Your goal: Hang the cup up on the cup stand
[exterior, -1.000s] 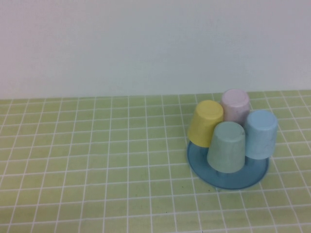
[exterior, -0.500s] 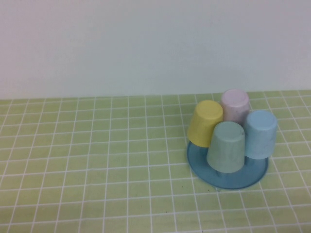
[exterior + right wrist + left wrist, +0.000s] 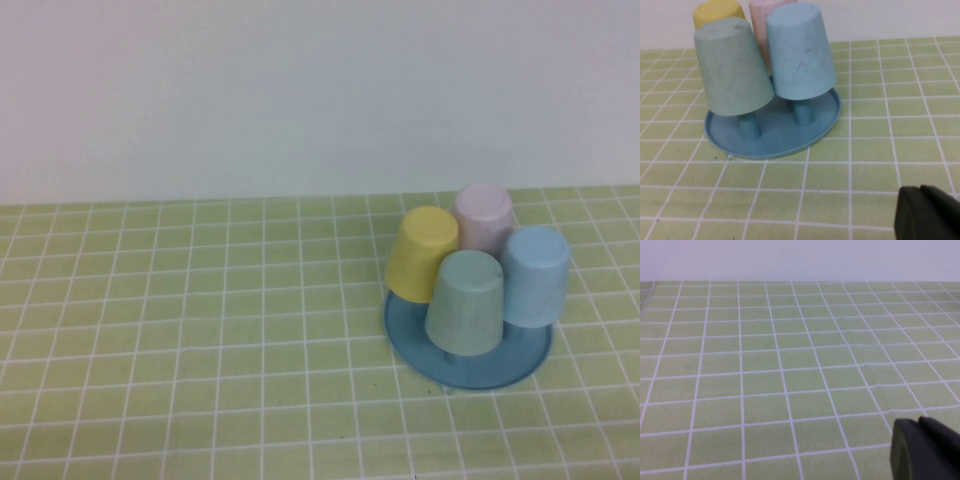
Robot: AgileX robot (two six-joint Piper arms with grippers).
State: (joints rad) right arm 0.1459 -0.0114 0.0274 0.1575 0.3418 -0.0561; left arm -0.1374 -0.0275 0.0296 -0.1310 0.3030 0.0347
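Note:
The sky-blue cup (image 3: 537,276) (image 3: 799,52) hangs upside down on a peg of the blue cup stand (image 3: 470,372) (image 3: 780,142), on its right side in the high view. Neither arm shows in the high view. My right gripper (image 3: 921,191) is shut and holds nothing. It sits over the tiled cloth, well short of the stand. My left gripper (image 3: 919,421) is also shut and holds nothing, over bare green tiles away from the stand.
Three more cups hang inverted on the stand: grey-green (image 3: 466,303) at the front, yellow (image 3: 424,253) at the left, pink (image 3: 484,218) at the back. A green tiled cloth (image 3: 200,330) covers the table. A pale wall (image 3: 300,90) stands behind.

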